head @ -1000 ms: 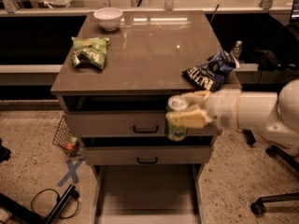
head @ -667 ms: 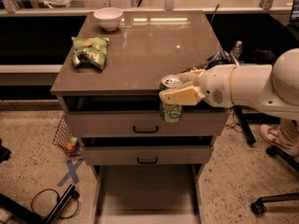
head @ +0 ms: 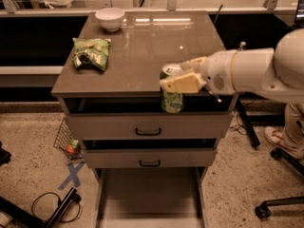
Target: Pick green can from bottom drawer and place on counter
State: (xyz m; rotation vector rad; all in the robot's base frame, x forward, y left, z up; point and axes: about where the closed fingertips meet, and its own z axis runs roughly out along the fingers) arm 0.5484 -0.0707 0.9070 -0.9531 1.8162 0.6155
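My gripper [head: 176,79] is shut on the green can [head: 172,99], holding it upright in the air at the front edge of the counter [head: 142,46], right of centre. The can's silver top shows between my pale fingers [head: 183,83]; its green body hangs below them, in front of the top drawer's gap. The bottom drawer [head: 149,198] is pulled out below and its pale floor shows nothing on it. My white arm reaches in from the right.
A green snack bag [head: 90,52] lies at the counter's left. A white bowl [head: 110,18] stands at the back left. Two upper drawers with black handles [head: 148,132] are nearly closed. A chair base [head: 280,205] and a person's shoe [head: 280,141] are at right; cables lie at lower left.
My gripper has carried the green can up and to the left, from in front of the top drawer to the counter's front edge. The dark blue bag at the counter's right is now hidden behind my arm.
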